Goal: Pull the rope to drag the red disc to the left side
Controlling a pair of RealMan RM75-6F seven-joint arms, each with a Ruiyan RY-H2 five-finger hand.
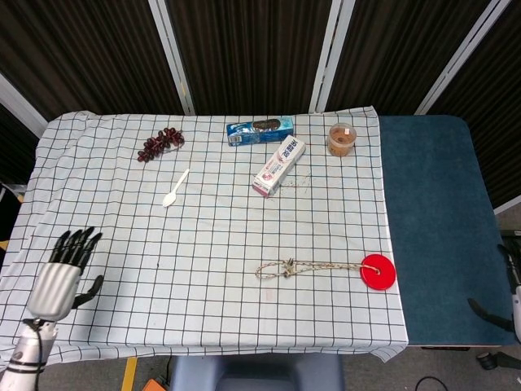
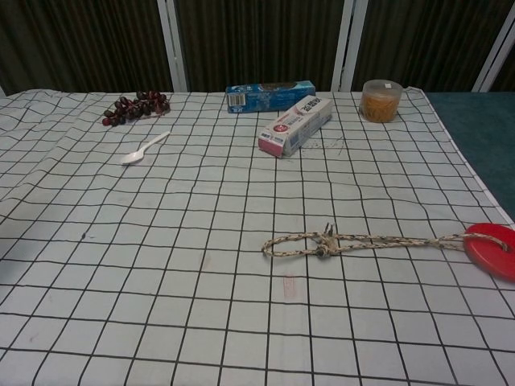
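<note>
The red disc (image 1: 378, 270) lies flat near the right edge of the checked cloth, also seen as the red disc (image 2: 492, 248) in the chest view. A braided rope (image 1: 305, 267) runs left from it and ends in a loop; the rope (image 2: 354, 240) lies slack on the cloth. My left hand (image 1: 61, 275) hovers over the cloth's front left corner, fingers spread, holding nothing, far from the rope. Only the edge of my right hand (image 1: 511, 293) shows at the far right of the head view, off the table, with nothing in it.
At the back lie grapes (image 1: 159, 143), a white spoon (image 1: 174, 188), a blue packet (image 1: 260, 129), a white toothpaste box (image 1: 279, 166) and a small jar (image 1: 342, 138). Bare blue table (image 1: 435, 220) lies right of the cloth.
</note>
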